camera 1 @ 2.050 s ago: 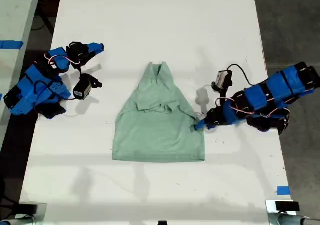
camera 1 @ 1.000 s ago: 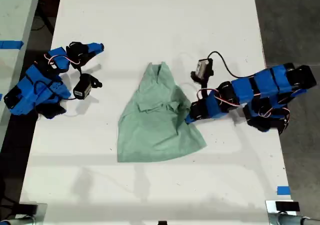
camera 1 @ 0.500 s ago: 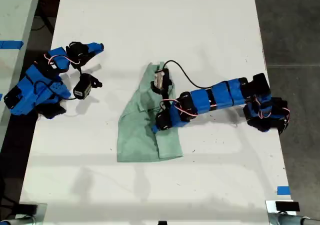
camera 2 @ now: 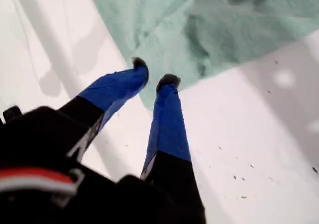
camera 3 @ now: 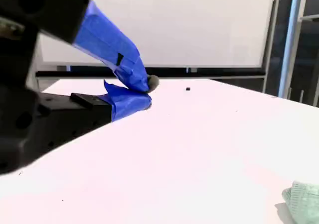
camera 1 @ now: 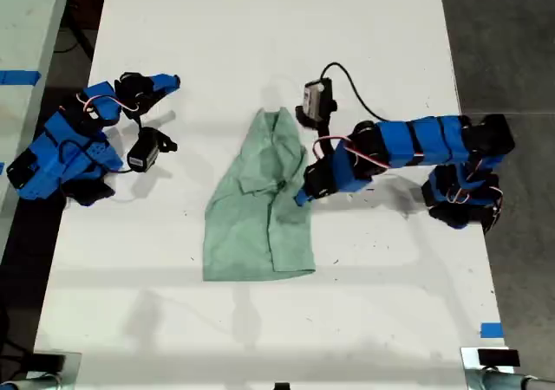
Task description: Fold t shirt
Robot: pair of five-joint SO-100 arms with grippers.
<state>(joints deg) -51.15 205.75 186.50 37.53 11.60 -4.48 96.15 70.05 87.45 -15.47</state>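
Note:
The pale mint-green t shirt [camera 1: 251, 217] lies wrinkled on the white table [camera 1: 260, 43], collar end far, hem near. The side toward the exterior view's right is folded over its middle. My first gripper [camera 1: 301, 198] sits at that folded edge, reaching in from the exterior view's right. In the first wrist view its blue fingers [camera 2: 168, 114] stand slightly apart over the cloth's edge [camera 2: 224, 30], open and holding nothing. My second gripper [camera 1: 169, 82] rests at the exterior view's left, away from the shirt; it [camera 3: 147, 92] looks shut and empty, with a corner of cloth [camera 3: 304, 201] far off.
The first arm's wrist camera and cable [camera 1: 314, 111] stand just beside the collar. A blue tape mark [camera 1: 491, 329] lies near the table's front corner at the exterior view's right. Dark floor borders the table on both sides. A whiteboard [camera 3: 174, 25] stands beyond the table.
The first arm carried the shirt's side across toward the exterior view's left, let it go, and has drawn back to the folded edge. The shirt is narrower. The second arm stayed still.

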